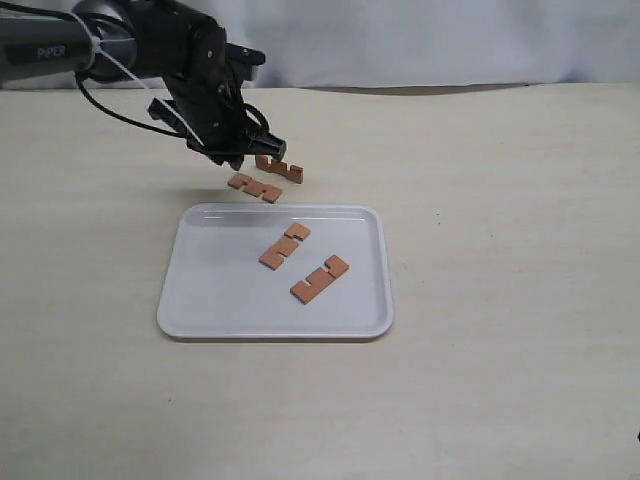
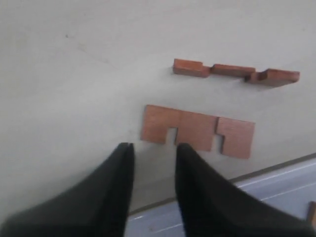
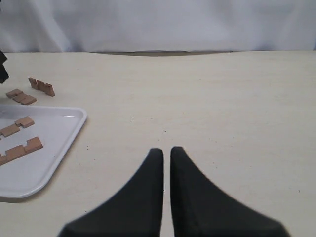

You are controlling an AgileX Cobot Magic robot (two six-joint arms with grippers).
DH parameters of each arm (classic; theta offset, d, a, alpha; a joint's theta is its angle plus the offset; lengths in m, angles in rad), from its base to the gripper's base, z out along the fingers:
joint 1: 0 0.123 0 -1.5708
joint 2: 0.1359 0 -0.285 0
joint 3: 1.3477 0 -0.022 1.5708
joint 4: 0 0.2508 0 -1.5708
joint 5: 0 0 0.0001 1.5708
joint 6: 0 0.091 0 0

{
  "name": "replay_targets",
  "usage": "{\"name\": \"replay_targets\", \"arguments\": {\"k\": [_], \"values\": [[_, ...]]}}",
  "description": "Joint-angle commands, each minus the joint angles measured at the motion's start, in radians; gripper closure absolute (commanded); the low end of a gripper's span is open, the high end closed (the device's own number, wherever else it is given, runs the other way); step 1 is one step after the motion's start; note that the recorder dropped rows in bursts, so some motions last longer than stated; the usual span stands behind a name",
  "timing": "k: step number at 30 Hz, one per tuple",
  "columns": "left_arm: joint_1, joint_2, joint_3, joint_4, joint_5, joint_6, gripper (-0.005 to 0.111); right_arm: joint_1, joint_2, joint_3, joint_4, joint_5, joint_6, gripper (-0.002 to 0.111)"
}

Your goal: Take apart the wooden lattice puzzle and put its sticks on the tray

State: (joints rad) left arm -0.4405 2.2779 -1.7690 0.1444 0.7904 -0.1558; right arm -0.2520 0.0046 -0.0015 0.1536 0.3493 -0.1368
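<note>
No assembled lattice puzzle shows; its four notched sticks lie apart. Two sticks [image 1: 285,246] [image 1: 320,279] rest flat on the white tray [image 1: 215,290]. On the table just beyond the tray's far rim, one stick [image 1: 255,187] [image 2: 197,131] lies flat and another [image 1: 279,167] [image 2: 236,72] stands on its edge. My left gripper [image 1: 248,152] [image 2: 153,145] hangs open just above the table by the flat stick, holding nothing. My right gripper [image 3: 166,149] is shut and empty over bare table, far to the right of the tray [image 3: 54,143].
The beige table [image 1: 500,200] runs back to a white backdrop [image 1: 420,40]. The left arm [image 1: 120,45] and its cable reach in from the upper left. The right arm is outside the exterior view.
</note>
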Motion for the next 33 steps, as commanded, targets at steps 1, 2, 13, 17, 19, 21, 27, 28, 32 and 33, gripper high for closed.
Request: {"name": "replay_targets", "arguments": {"k": [1, 2, 13, 17, 19, 21, 27, 28, 32, 33], "values": [[-0.008, 0.020, 0.000, -0.073, -0.035, 0.089, 0.034, -0.001, -0.005, 0.002, -0.001, -0.006, -0.005, 0.104], [-0.008, 0.021, 0.000, -0.092, -0.041, 0.112, 0.028, -0.001, -0.005, 0.002, -0.001, -0.006, -0.005, 0.104], [-0.008, 0.065, 0.000, -0.144, -0.105, 0.156, 0.022, -0.001, -0.005, 0.002, -0.001, -0.006, -0.005, 0.104], [-0.013, 0.068, 0.000, -0.138, -0.142, 0.156, 0.022, -0.001, -0.005, 0.002, -0.001, -0.006, -0.005, 0.104], [-0.014, 0.068, 0.000, -0.138, -0.147, 0.156, 0.022, -0.001, -0.005, 0.002, -0.001, -0.006, -0.005, 0.104], [-0.014, 0.068, 0.000, -0.138, -0.147, 0.156, 0.022, -0.001, -0.005, 0.002, -0.001, -0.006, -0.005, 0.104], [-0.014, 0.070, 0.000, -0.138, -0.147, 0.191, 0.022, -0.001, -0.005, 0.002, -0.001, -0.006, -0.005, 0.104], [-0.014, 0.070, 0.000, -0.138, -0.147, 0.191, 0.022, -0.001, -0.005, 0.002, -0.001, -0.006, -0.005, 0.104], [-0.014, 0.069, 0.000, -0.138, -0.147, 0.193, 0.022, -0.001, -0.005, 0.002, -0.001, -0.006, -0.005, 0.104], [-0.014, 0.069, 0.000, -0.138, -0.147, 0.193, 0.022, -0.001, -0.005, 0.002, -0.001, -0.006, -0.005, 0.104]]}}
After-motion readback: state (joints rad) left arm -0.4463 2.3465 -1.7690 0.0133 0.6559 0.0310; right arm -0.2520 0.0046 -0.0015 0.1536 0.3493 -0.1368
